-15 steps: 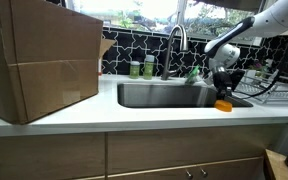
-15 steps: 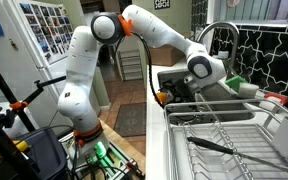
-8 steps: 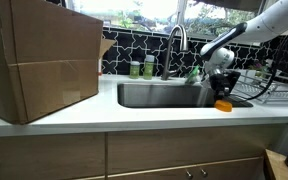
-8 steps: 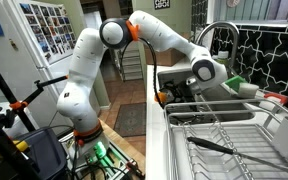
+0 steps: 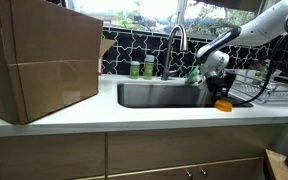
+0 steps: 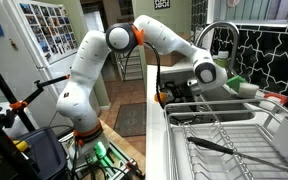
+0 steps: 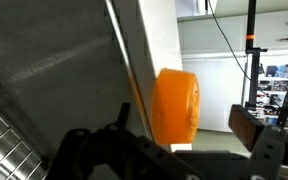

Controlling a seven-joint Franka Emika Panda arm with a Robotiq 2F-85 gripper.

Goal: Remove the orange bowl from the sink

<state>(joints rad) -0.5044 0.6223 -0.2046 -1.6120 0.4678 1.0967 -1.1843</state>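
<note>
In an exterior view the orange bowl (image 5: 223,104) sits on the counter just beside the sink (image 5: 159,95), at its front rim near the right end and outside the basin, where it sat a second ago. The gripper (image 5: 221,86) has come down slightly over that second and now is low beside the bowl, apart from it. In the other exterior view the arm's upper joints have swung over while the gripper (image 6: 176,93) has barely shifted, and the bowl (image 6: 161,97) shows as a small orange patch close beside it. In the wrist view the gripper (image 7: 174,160) has its jaws spread wide with nothing between them; the bowl (image 7: 174,105) lies beyond them on the pale counter strip edging the sink's grey wall (image 7: 54,70). The bowl looks released and the removal essentially finished.
</note>
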